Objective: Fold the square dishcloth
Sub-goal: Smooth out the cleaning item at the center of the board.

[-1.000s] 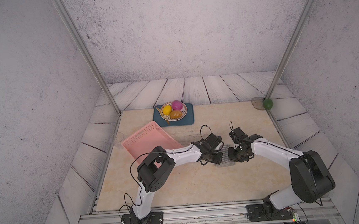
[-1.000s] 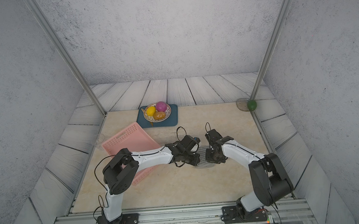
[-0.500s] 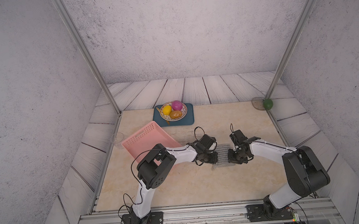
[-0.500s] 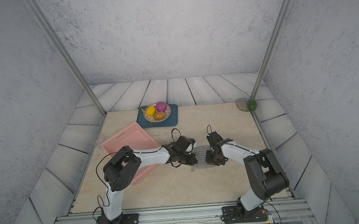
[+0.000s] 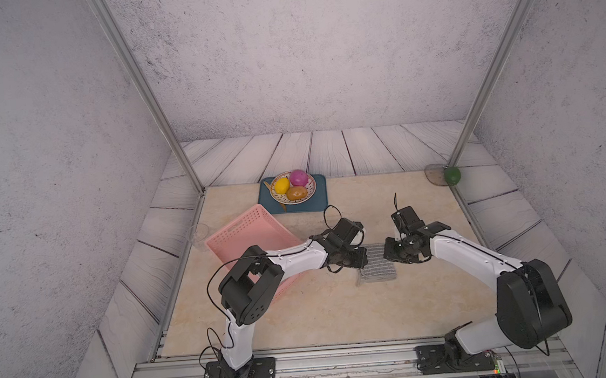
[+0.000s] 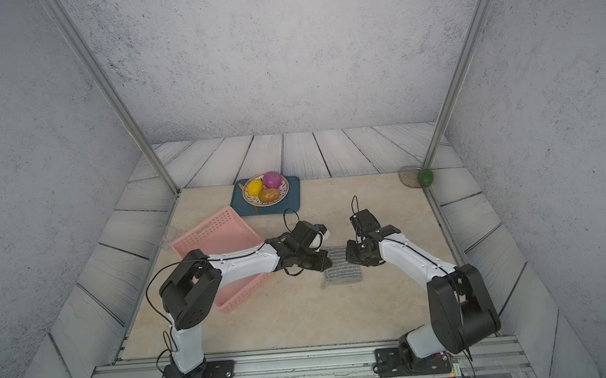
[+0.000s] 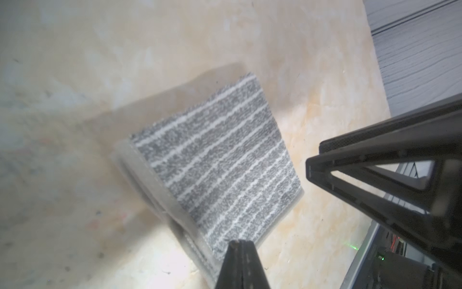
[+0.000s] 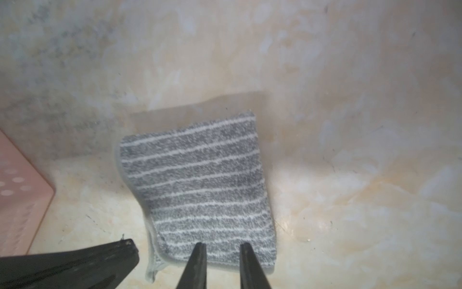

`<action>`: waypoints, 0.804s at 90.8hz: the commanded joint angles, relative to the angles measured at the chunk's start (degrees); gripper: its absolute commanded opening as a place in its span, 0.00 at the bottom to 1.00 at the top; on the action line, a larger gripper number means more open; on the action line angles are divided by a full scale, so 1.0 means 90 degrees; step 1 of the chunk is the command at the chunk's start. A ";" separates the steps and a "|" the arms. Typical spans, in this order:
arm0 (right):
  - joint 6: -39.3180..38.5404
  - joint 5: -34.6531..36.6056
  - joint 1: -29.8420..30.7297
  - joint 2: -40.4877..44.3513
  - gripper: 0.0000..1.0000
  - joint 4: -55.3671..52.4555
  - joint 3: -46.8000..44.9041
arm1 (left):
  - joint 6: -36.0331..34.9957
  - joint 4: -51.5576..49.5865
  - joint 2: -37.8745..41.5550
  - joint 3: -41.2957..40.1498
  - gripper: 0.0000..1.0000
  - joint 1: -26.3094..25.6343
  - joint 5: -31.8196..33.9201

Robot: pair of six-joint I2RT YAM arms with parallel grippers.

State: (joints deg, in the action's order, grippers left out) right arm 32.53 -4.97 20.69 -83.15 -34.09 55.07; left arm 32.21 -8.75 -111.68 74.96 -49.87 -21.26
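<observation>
Reaches in from both sides, low over the counter (image 5: 339, 311), wrists tipped down toward the folded square dishcloth (image 5: 378, 270) lying flat between them. Holds the left hand (image 7: 241, 247) shut at the cloth's left side; shows the right hand (image 8: 222, 246) narrowly parted over its right side.

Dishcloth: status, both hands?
Left hand shut at dishcloth edge. Right hand slightly open above it. Dishcloth folded, flat on table. Pink basket nearby, not touching.
</observation>
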 commanded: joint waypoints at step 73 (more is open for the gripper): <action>-0.0080 -0.0178 -0.0530 -0.1869 0.23 0.0690 0.0796 | -0.0036 -0.0455 -0.1148 0.0879 0.00 0.0608 0.0115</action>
State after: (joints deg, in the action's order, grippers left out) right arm 31.51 -5.45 16.67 -98.30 -29.34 62.26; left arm 31.97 -13.08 -120.68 83.09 -44.99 -20.62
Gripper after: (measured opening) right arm 0.227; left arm 0.080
